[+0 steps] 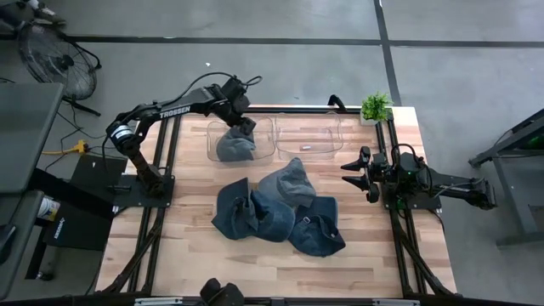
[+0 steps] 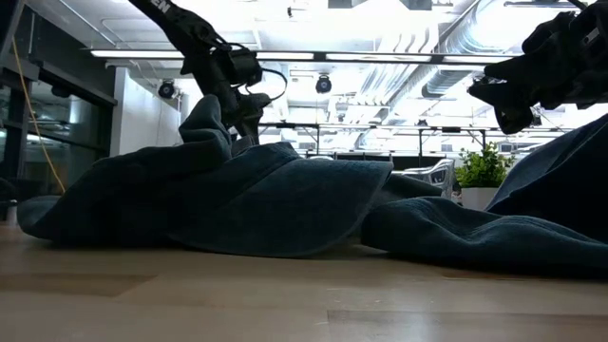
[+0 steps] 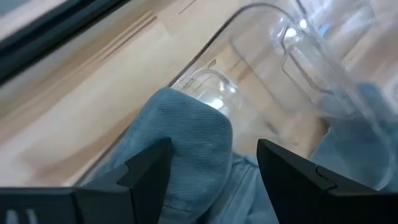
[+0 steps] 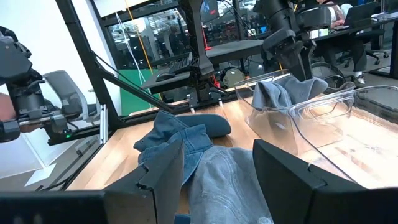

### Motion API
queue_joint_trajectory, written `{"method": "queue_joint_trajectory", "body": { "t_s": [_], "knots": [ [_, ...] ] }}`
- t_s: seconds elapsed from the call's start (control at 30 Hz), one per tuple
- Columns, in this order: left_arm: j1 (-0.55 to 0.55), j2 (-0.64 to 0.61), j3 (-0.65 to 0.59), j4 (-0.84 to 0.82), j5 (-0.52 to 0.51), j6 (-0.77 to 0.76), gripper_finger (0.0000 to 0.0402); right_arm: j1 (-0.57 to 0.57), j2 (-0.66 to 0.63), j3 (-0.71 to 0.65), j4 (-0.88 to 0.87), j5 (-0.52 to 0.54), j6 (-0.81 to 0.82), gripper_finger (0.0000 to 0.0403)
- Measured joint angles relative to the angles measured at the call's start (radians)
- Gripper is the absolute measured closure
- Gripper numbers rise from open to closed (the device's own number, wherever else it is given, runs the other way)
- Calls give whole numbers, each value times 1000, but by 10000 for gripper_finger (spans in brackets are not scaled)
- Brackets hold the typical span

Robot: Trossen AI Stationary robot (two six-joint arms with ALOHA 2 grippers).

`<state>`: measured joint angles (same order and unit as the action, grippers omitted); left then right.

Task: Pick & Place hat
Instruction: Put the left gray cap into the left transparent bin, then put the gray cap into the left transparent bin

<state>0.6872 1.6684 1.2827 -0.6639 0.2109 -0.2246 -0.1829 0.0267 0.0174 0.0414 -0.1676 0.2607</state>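
Observation:
A grey-blue hat (image 1: 235, 146) lies bunched in the left clear bin (image 1: 212, 134) at the table's far side, one fold (image 3: 193, 143) standing up. My left gripper (image 1: 244, 127) hangs over that bin, slanting down, open, its fingers on either side of the raised fold. Several more denim hats (image 1: 272, 212) lie heaped on the table's middle. My right gripper (image 1: 357, 174) waits open and level at the right edge, clear of everything. My left gripper (image 3: 214, 146) straddles the hat's raised fold from above, slanting down into the bin. The cloth lies close to one finger (image 3: 152, 168), and a gap shows beside the other. Whether the fingers touch the cloth I cannot tell.
A second clear bin (image 1: 308, 136) stands to the right of the first. A small potted plant (image 1: 375, 106) sits at the far right corner. Bare wood lies along the near edge and to the left of the heap.

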Motion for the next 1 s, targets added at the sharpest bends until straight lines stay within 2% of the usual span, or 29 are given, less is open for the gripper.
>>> {"method": "queue_joint_trajectory", "body": {
  "t_s": [0.43, 0.77, 1.0],
  "knots": [
    [0, -4, 8, -3, 47, 270, 168, 0, 0, 0, 0, 0, 0, 215],
    [-3, -5, 205, -119, 77, 359, 168, 0, 0, 0, 0, 0, 0, 215],
    [-54, -7, 251, -147, 201, 421, 168, 0, 0, 0, 0, 0, 0, 215]
  ]
}}
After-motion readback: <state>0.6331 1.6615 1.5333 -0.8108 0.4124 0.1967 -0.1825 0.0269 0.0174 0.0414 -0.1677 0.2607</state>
